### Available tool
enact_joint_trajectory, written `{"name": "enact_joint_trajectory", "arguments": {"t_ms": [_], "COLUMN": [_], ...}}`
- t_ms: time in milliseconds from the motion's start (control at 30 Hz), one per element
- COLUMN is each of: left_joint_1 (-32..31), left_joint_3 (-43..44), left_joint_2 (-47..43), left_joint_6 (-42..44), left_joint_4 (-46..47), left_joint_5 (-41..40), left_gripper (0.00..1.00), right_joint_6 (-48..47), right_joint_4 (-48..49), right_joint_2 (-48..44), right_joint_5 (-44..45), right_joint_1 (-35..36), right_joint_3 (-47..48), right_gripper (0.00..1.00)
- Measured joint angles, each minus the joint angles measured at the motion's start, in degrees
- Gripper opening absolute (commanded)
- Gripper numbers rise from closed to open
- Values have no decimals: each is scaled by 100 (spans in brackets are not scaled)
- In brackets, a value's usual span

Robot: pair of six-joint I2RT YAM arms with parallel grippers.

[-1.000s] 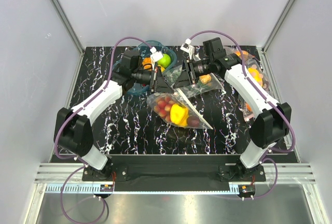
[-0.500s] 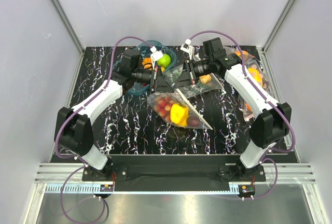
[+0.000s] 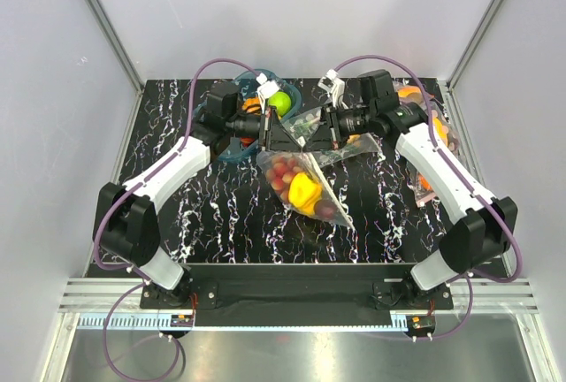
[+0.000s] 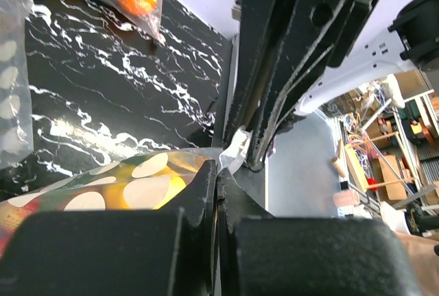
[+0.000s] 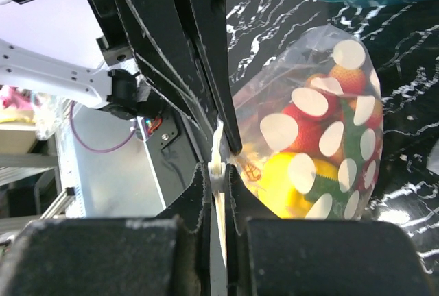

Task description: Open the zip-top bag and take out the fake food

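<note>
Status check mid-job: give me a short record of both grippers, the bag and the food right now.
left gripper: shut on the zip-top bag, at its top edge
right gripper: shut on the same edge, facing the left gripper
bag seal: cannot tell whether it is open
fake food: inside the bag; yellow pepper, red berry cluster and dark plum show through

You're looking at the zip-top bag (image 5: 346,55): clear, white polka dots, mid black marbled table (image 3: 203,214), top edge lifted, body sagging toward you. Inside, fake food (image 3: 304,190): yellow pepper in ctr, red berry cluster (image 3: 283,168) beside it, dark plum (image 3: 325,210) lowest.
</note>
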Motion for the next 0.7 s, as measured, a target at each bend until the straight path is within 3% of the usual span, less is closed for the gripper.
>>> {"name": "enact_joint_trajectory", "arguments": {"t_ms": [700], "left_joint_1": [-9], "left_joint_3": [-114], "left_joint_2": [-144], "left_joint_6": [-219], "left_joint_4": [319], "left_joint_5": [-713], "left_gripper": [0], "right_joint_6": [72], "right_joint_4": [76], "right_joint_2": [-885], "right_joint_5": [612], "right_joint_1": [0], "right_joint_3": [-833], "right_gripper": [0]}}
